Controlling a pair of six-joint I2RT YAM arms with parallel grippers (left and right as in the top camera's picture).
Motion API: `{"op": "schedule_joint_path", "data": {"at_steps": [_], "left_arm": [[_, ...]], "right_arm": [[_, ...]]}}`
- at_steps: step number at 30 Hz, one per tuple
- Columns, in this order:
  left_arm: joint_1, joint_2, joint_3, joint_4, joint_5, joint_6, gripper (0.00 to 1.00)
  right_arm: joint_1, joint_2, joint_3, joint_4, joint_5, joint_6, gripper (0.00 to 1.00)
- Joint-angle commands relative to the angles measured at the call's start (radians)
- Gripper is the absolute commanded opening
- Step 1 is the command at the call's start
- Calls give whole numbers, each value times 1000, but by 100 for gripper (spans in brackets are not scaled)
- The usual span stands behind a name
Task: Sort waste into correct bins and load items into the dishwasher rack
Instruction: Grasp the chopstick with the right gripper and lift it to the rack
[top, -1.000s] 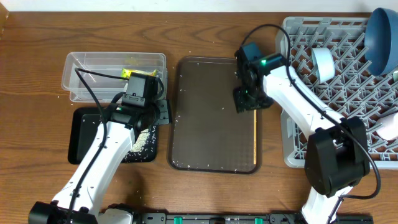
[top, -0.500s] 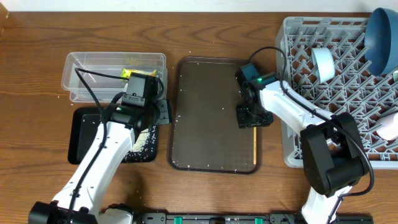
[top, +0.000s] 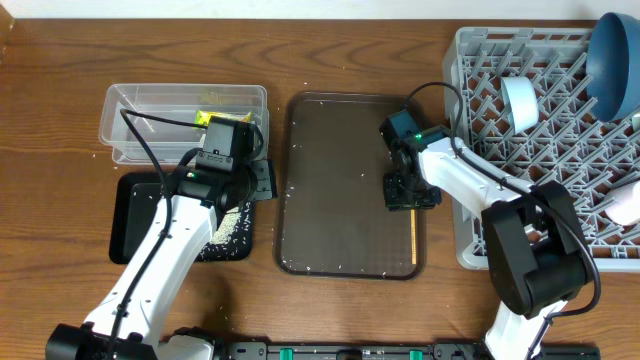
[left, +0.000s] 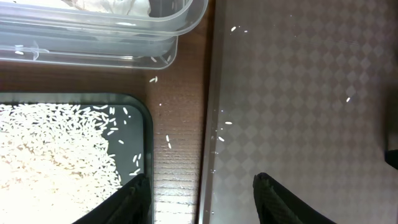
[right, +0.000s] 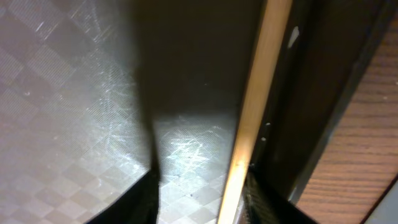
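Note:
A thin wooden chopstick (top: 413, 236) lies along the right edge of the brown tray (top: 340, 170). My right gripper (top: 410, 190) is low over its far end and open. In the right wrist view the chopstick (right: 255, 106) runs between the fingers (right: 199, 193), close to the right one. My left gripper (top: 255, 180) is open and empty over the gap between the black tray (top: 135, 215) and the brown tray. The tub holds the yellow-green wrapper (top: 210, 118) and white paper scraps (left: 118, 5). Rice grains (left: 50, 149) lie in the black tray.
The grey dishwasher rack (top: 480, 60) stands at the right with the dark blue bowl (top: 615, 60), a white bowl (top: 520, 100) and a pale item (top: 625, 205). Stray grains (left: 168, 142) dot the wood and the brown tray (left: 298, 93).
My right gripper has moved toward the table's front along the brown tray's right side and now sits over the chopstick's far end. The left arm has not moved.

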Motion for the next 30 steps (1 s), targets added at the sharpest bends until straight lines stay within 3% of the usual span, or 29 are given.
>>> {"op": "schedule_joint_path", "data": {"at_steps": [1,11,24,30], "left_arm": [[4,-6,11,-2,-5,2,56],[4,-5,11,-2,-5,2,56],[4,1,11,-2,-5,2,56],[4,1,11,-2,-5,2,56]], "right_arm": [[13,18,-31,14,21,14,34],[13,18,-31,40,21,14,7],[11,5,-16,59,16,4,1],[-6,-103,60,41,14,-138,1]]}}
